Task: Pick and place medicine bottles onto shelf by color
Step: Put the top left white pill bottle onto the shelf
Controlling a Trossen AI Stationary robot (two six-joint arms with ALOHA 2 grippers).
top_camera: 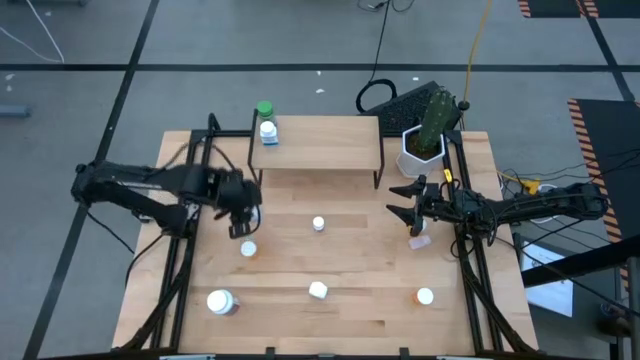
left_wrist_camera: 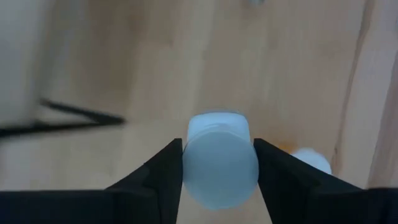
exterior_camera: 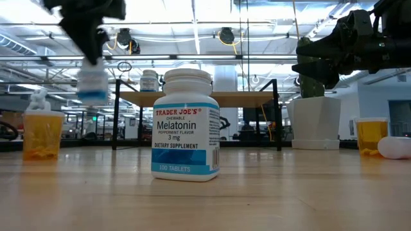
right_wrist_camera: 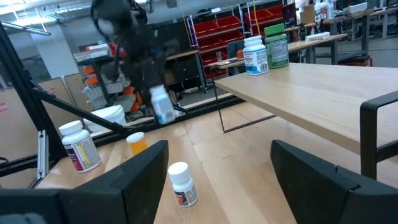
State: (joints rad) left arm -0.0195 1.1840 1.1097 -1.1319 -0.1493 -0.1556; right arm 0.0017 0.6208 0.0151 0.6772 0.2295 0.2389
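The left gripper [top_camera: 240,212] is closed on a small blue and white bottle [left_wrist_camera: 221,163]. Its 2 dark fingers [left_wrist_camera: 163,171] press on both sides of the bottle. In the low view the bottle [exterior_camera: 92,82] hangs in the air, clear of the table [top_camera: 370,270]. It is over the left side, just in front of the shelf [top_camera: 320,150].

The right gripper [top_camera: 412,205] waits with its fingers apart and holds nothing. It sits above the right side of the table, near the cactus pot [top_camera: 421,150].

On the shelf stand 2 bottles at the back left corner: a blue-label bottle [top_camera: 268,131] and a green-capped bottle [top_camera: 264,110].

I think the step now is to carry the blue bottle to the shelf. To do it well, keep the squeeze firm so it does not slip. Lift it higher than the shelf edge before going across. Set it down flat next to the other blue-label bottle, since they match. Leave a little gap so neither bottle gets knocked over. Let go only when it stands on the wood.
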